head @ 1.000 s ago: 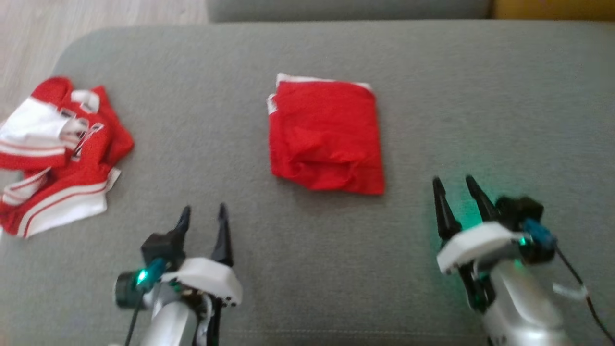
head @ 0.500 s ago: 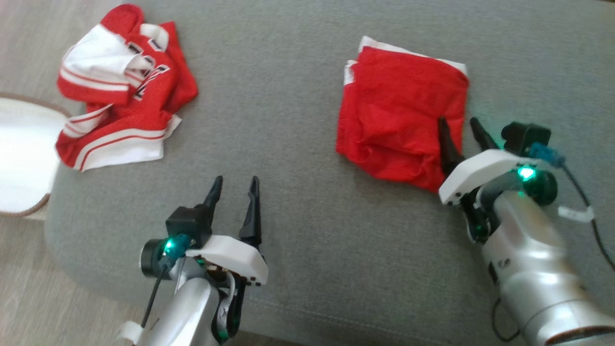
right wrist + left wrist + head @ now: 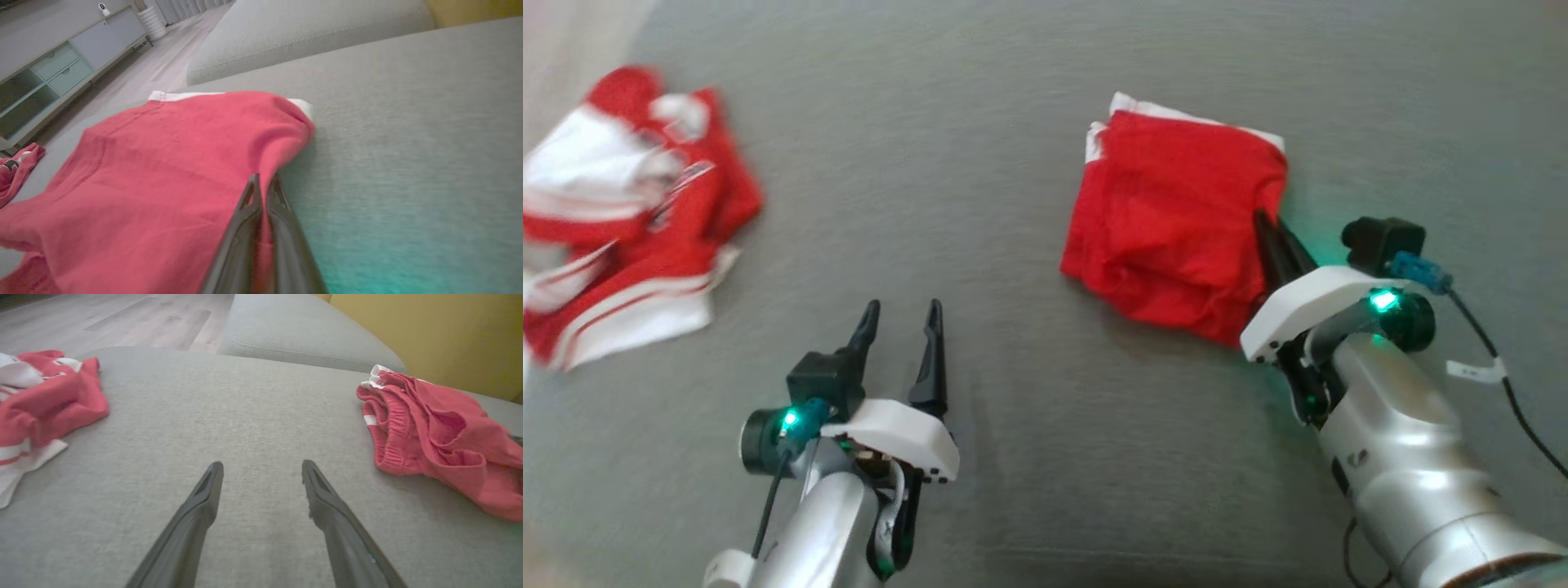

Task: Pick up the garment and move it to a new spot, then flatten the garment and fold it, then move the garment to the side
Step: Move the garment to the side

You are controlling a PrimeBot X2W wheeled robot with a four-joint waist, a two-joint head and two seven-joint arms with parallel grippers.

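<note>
Garment (image 3: 1168, 229), red, folded, white trim at its far edge, lying on the grey cushion (image 3: 980, 122), right of the cushion's middle. Right gripper (image 3: 1270, 222) pressed together, pinching the cloth's right edge, which puckers at the fingers. Left gripper (image 3: 903, 310) spread, holding nothing, above the cushion's near part. Crumpled red-and-white jersey (image 3: 621, 212) at the cushion's left end.

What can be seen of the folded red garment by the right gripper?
The folded red garment is a soft knit-looking cloth, folded to a rough square with white trim at its far edge and wrinkles at the near one. It lies on the grey cushion. The right gripper is shut on its right edge.
</note>
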